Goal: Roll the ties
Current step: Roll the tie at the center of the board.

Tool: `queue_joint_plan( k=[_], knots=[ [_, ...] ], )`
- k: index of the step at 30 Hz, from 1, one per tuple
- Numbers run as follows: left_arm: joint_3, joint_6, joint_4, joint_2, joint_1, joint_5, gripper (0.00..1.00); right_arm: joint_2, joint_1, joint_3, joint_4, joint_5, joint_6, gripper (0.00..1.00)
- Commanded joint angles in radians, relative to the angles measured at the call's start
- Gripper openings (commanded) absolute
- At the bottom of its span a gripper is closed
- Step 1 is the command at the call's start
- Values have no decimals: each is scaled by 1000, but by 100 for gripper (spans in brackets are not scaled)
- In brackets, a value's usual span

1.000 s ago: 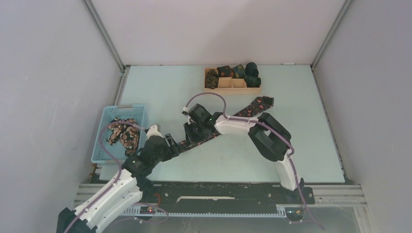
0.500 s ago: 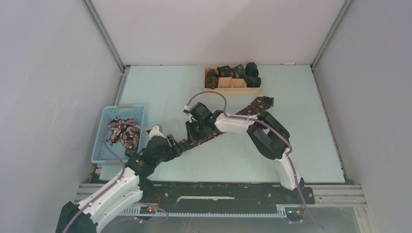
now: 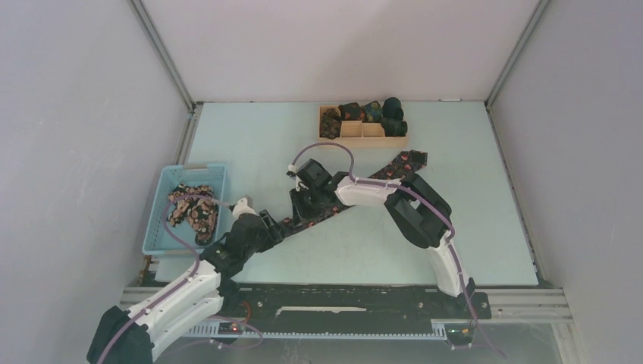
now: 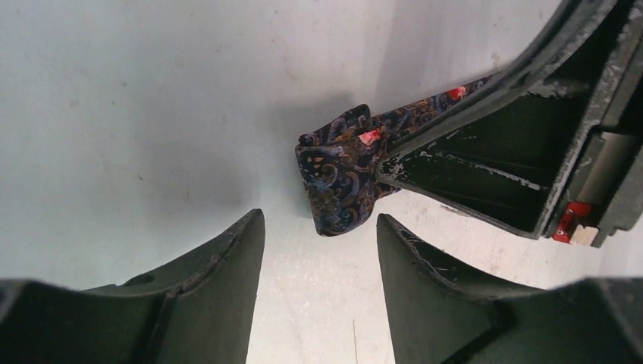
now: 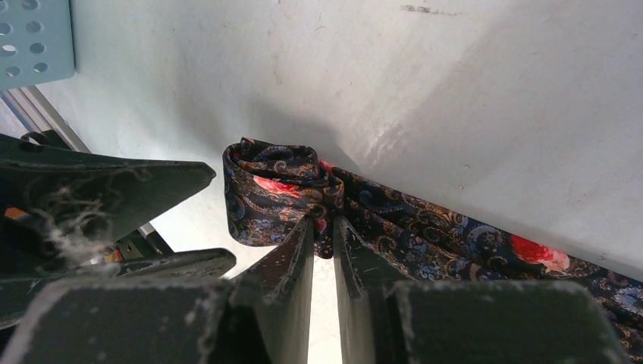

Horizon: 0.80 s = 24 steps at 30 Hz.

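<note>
Since a moment ago, my left arm has moved a little to the right, toward the tie. My right arm has hardly moved.

Far left, the blue basket holds loose ties waiting their turn. Next comes the left pincer. It is spread apart with nothing in it. The small rolled end of the tie sits just ahead of its tips, not touching them. The rest of the tie lies flat on the table, slanting up to the right. The right pincer is pressed together and is pinching the tie right at the edge of the little roll. At the back right, the wooden tray has rolled ties in it.

Some things could go wrong, I think. The roll is tiny and looks loose. If the right pincer lets go before the left one has hold, the roll could spring open. The two pincers are very near each other, so if the left one closes in the wrong spot it may bump the right one's fingers. And if I pull too hard, the whole tie could slide across the table and not roll up.
</note>
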Motion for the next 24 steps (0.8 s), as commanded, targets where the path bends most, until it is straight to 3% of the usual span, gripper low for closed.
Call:
queue_joint_plan(
  k=[1, 13, 24],
  knots=[
    [-20, -87, 71, 13, 13, -29, 61, 29, 1, -13, 11, 17, -7, 18],
    [-76, -158, 254, 93, 98, 97, 57, 33, 2, -36, 34, 5, 1, 17],
    [-79, -176, 277, 195, 124, 127, 43, 33, 0, -41, 40, 0, 2, 16]
  ],
)
